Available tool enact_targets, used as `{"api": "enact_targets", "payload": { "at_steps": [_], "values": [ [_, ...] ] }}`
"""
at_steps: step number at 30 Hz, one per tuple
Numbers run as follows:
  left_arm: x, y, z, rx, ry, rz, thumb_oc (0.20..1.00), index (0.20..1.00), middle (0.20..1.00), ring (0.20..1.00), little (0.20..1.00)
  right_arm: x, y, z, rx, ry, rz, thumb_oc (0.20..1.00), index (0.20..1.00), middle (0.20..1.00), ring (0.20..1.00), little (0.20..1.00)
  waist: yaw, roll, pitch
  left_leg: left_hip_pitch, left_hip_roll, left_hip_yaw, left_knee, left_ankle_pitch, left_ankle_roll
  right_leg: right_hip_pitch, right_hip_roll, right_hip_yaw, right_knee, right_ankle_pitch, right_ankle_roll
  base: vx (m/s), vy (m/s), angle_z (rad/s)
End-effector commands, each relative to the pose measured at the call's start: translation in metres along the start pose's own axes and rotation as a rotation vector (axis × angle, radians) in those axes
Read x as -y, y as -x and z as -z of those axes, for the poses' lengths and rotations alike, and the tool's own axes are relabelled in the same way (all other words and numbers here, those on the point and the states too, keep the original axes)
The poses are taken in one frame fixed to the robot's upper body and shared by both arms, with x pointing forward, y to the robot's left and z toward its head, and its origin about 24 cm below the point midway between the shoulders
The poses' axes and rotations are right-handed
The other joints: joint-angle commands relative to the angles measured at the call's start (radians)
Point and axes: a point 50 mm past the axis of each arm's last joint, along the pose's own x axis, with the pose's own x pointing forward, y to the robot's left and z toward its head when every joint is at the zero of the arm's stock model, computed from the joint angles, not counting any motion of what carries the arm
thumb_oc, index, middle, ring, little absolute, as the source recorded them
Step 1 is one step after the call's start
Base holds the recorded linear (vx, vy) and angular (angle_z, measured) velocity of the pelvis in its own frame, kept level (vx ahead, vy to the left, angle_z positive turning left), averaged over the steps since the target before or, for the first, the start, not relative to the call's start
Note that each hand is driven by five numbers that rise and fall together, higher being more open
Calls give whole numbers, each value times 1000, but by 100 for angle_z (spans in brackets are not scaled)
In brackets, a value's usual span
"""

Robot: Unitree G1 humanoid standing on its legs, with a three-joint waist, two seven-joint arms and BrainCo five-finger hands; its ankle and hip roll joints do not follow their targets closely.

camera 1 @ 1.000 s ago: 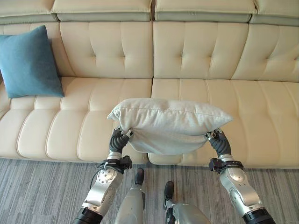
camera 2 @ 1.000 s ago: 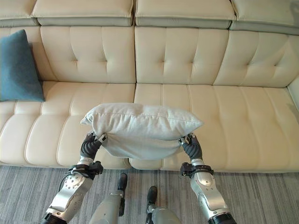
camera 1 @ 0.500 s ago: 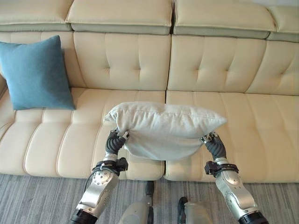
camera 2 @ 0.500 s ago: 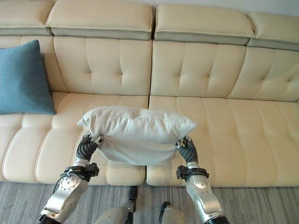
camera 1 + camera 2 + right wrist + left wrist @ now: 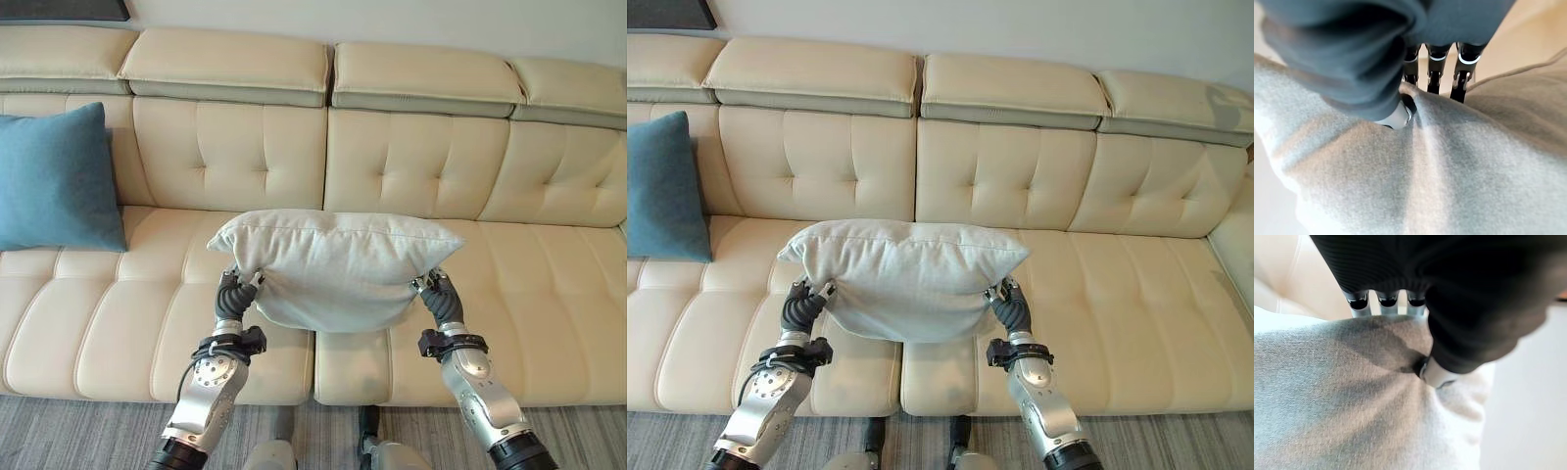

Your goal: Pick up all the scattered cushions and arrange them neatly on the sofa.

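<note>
A pale grey cushion (image 5: 333, 266) hangs in the air over the front of the cream sofa (image 5: 411, 166), held level between both hands. My left hand (image 5: 235, 290) pinches its left side edge and my right hand (image 5: 436, 292) pinches its right side edge. In the left wrist view the thumb (image 5: 1432, 372) presses into the grey cloth (image 5: 1342, 401) with the fingers (image 5: 1386, 301) behind it. The right wrist view shows the same grip, thumb (image 5: 1396, 115) digging into the cloth (image 5: 1449, 166). A blue cushion (image 5: 54, 181) leans upright against the sofa's backrest at the far left.
The sofa's seat (image 5: 549, 294) stretches wide to the right of the held cushion, with tufted back pads and headrests (image 5: 1009, 93) above. Grey striped carpet (image 5: 88, 436) runs along the sofa's front edge.
The camera has tilted upward, so less carpet shows. Both hands have carried the grey cushion forward over the seat, grip unchanged.
</note>
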Motion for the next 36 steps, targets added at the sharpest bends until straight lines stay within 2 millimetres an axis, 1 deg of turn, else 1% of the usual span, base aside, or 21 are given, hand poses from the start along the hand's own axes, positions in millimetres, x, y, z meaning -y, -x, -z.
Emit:
{"api": "enact_targets", "payload": {
  "at_steps": [1, 3, 6, 9, 12, 18, 19, 20, 22, 23, 24, 25, 28, 29, 30, 31, 32, 33, 34, 35, 36],
  "values": [
    [40, -21, -45, 242, 12, 142, 200, 200, 200, 200, 200, -50, -24, -54, 267, -14, -167, 200, 200, 200, 200, 200, 2, 11, -60, 64, -38, 11, -5, -132, 24, 96, -25, -26, -4, -170, 64, 83, 4, -2],
    [47, -29, -57, 295, 13, 145, 200, 200, 200, 200, 200, -58, -34, -66, 306, -15, -166, 200, 200, 200, 200, 200, 6, 13, -60, 57, -39, 7, -5, -133, 21, 93, -25, -28, -4, -172, 64, 82, 11, 3],
    [50, -33, -63, 315, 14, 144, 200, 200, 200, 200, 200, -61, -37, -71, 321, -13, -169, 200, 200, 200, 200, 200, 8, 12, -59, 52, -39, 6, -5, -133, 21, 89, -25, -27, -4, -172, 64, 42, 11, 11],
    [57, -41, -79, 376, 35, 134, 200, 200, 200, 200, 200, -70, -45, -82, 347, -35, -169, 200, 200, 200, 200, 200, 15, 13, -52, 25, -41, 1, -5, -128, 20, 68, -27, -28, -4, -168, 65, 52, 28, 17],
    [60, -45, -82, 386, 37, 125, 200, 200, 200, 200, 200, -77, -49, -82, 342, -12, -189, 200, 200, 200, 200, 200, 16, 13, -44, 3, -43, 3, -5, -125, 19, 46, -27, -24, -4, -165, 65, 45, 20, 4],
    [64, -57, -75, 369, -14, 75, 200, 200, 200, 200, 200, -97, -61, -63, 240, 25, -206, 200, 200, 200, 200, 200, 26, 13, -13, -70, -42, 5, -5, -106, 12, -33, -25, -14, -4, -151, 66, 15, 4, 0],
    [68, -69, -82, 403, -87, 40, 200, 200, 200, 200, 200, -103, -72, -71, 253, 61, -197, 200, 200, 200, 200, 200, 32, 13, 0, -105, -41, 4, -5, -94, 5, -68, -24, -14, -4, -144, 67, 0, 0, 0],
    [68, -69, -82, 405, -87, 40, 200, 200, 200, 200, 200, -103, -72, -71, 254, 61, -197, 200, 200, 200, 200, 200, 32, 13, 0, -107, -41, 4, -5, -94, 5, -70, -24, -14, -4, -144, 67, -44, -5, 0],
    [73, -86, -94, 448, -153, -10, 200, 200, 200, 200, 200, -111, -87, -87, 281, 94, -182, 200, 200, 200, 200, 200, 37, 13, 13, -146, -41, 6, -5, -80, -3, -112, -22, -11, -4, -128, 69, -42, -9, -1],
    [74, -86, -95, 451, -153, -9, 200, 200, 200, 200, 200, -111, -88, -88, 283, 94, -182, 200, 200, 200, 200, 200, 38, 13, 13, -149, -40, 6, -5, -79, -3, -114, -22, -11, -4, -127, 69, -57, -11, -1],
    [79, -104, -106, 477, -237, -65, 200, 200, 200, 200, 200, -118, -101, -102, 299, 103, -161, 200, 200, 200, 200, 200, 41, 11, 24, -189, -38, 11, -5, -65, -12, -156, -21, -8, -4, -112, 72, -44, 3, 0],
    [78, -113, -108, 476, -306, -90, 200, 200, 200, 200, 200, -119, -107, -106, 298, 132, -146, 200, 200, 200, 200, 200, 41, 11, 27, -204, -36, 15, -5, -59, -16, -171, -21, -7, -4, -108, 74, -48, 10, -1],
    [79, -127, -113, 458, -388, -132, 200, 200, 200, 200, 200, -125, -118, -111, 278, 210, -126, 200, 200, 200, 200, 200, 38, 9, 36, -229, -34, 17, -5, -49, -23, -195, -19, -1, -4, -100, 79, -16, 5, -4],
    [76, -133, -109, 417, -414, -140, 200, 200, 200, 200, 200, -127, -121, -106, 249, 264, -128, 200, 200, 200, 200, 200, 34, 8, 39, -231, -33, 18, -5, -46, -25, -198, -20, 0, -4, -98, 80, -15, 5, -6],
    [74, -138, -112, 395, -405, -157, 200, 200, 200, 200, 200, -124, -125, -104, 218, 305, -121, 200, 200, 200, 200, 200, 31, 6, 38, -231, -33, 18, -5, -45, -25, -199, -20, 1, -4, -98, 80, -10, 6, -3],
    [69, -144, -115, 370, -403, -175, 555, 555, 555, 555, 555, -119, -129, -101, 190, 349, -102, 200, 200, 200, 200, 200, 27, 4, 39, -231, -32, 19, -5, -45, -25, -199, -21, 2, -4, -97, 82, 0, 0, 0],
    [61, -149, -118, 332, -381, -200, 1000, 1000, 1000, 1000, 1000, -113, -133, -100, 162, 393, -79, 749, 749, 749, 749, 749, 24, 3, 38, -229, -32, 20, -5, -45, -25, -198, -20, 4, -4, -96, 83, 0, 0, 0],
    [54, -154, -125, 308, -327, -206, 1000, 1000, 1000, 1000, 1000, -96, -140, -100, 120, 451, -50, 1000, 1000, 1000, 1000, 1000, 22, 2, 40, -223, -32, 21, -5, -46, -26, -194, -20, 4, -4, -95, 84, 0, 0, 0],
    [33, -160, -126, 232, -216, -239, 1000, 1000, 1000, 1000, 1000, -73, -146, -102, 81, 488, 0, 1000, 1000, 1000, 1000, 1000, 20, 2, 39, -212, -32, 20, -5, -50, -26, -184, -20, 4, -4, -97, 85, 0, 0, 0],
    [22, -161, -128, 216, -172, -247, 1000, 1000, 1000, 1000, 1000, -62, -146, -98, 48, 472, 29, 1000, 1000, 1000, 1000, 1000, 18, 3, 35, -206, -32, 19, -5, -54, -24, -180, -19, 6, -4, -98, 85, 0, 0, 0],
    [2, -162, -120, 138, -59, -290, 1000, 1000, 1000, 1000, 1000, -48, -146, -91, 1, 473, 58, 1000, 1000, 1000, 1000, 1000, 14, 3, 34, -193, -31, 20, -5, -59, -23, -169, -18, 8, -4, -101, 85, 25, 9, -4]
  ]
}}
